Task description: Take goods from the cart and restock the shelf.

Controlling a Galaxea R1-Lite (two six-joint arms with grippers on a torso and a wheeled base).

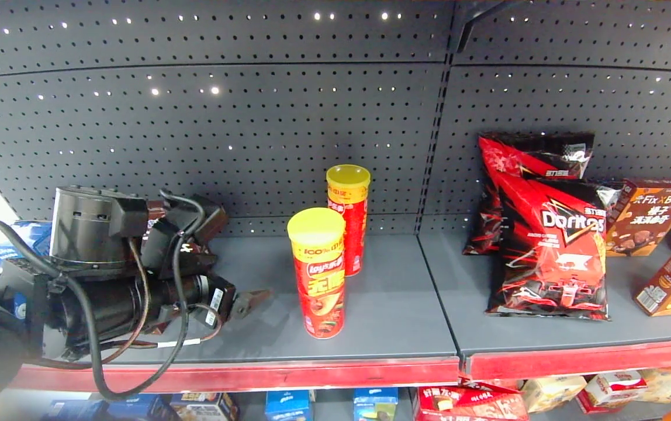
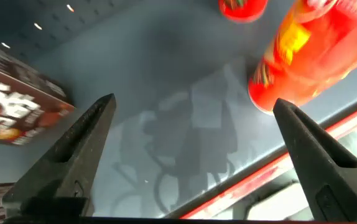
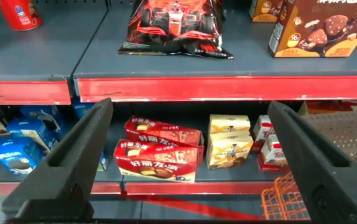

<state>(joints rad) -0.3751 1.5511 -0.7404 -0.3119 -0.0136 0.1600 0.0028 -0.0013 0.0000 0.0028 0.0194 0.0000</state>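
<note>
Two red chip cans with yellow lids stand upright on the grey shelf (image 1: 394, 316), one at the front (image 1: 317, 275) and one behind it (image 1: 347, 219). My left gripper (image 1: 245, 304) lies low over the shelf, just left of the front can and apart from it. In the left wrist view the left gripper (image 2: 194, 102) is open and holds nothing, with the front can (image 2: 309, 56) beyond one finger (image 2: 309, 155). My right gripper (image 3: 191, 106) is open and holds nothing, in front of the shelf's red edge (image 3: 228, 87) and below it.
Red and black chip bags (image 1: 552, 251) and brown boxes (image 1: 651, 216) fill the shelf's right section. A lower shelf holds red boxes (image 3: 160, 152) and cream boxes (image 3: 231, 140). An orange wire basket (image 3: 284, 199) stands below. Bare shelf lies between the cans and the bags.
</note>
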